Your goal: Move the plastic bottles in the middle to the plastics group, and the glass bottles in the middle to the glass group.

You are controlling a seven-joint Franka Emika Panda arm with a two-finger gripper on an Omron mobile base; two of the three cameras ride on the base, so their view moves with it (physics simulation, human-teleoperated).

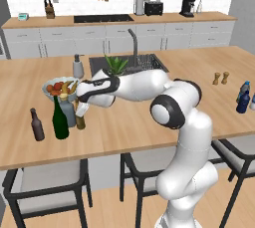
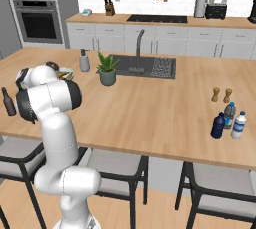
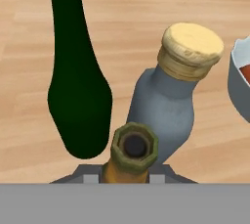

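At the left of the left base view, the gripper [image 1: 81,108] sits over the amber beer bottle [image 3: 131,157] beside the grey-blue flask [image 3: 163,115] and green wine bottle [image 3: 78,96]; I can't tell whether the fingers pinch it. Release gently, upright

In the hand view, the beer bottle [image 3: 131,153] is partly hidden by the gripper's grey body (neck and mouth visible), so the gripper's finger contact cannot be confirmed. The green wine bottle [image 3: 78,86] runs past the top edge. In the right base view, the arm hides the flask and wine bottle. The pale bottle [image 1: 253,101] is clipped in the left base view.
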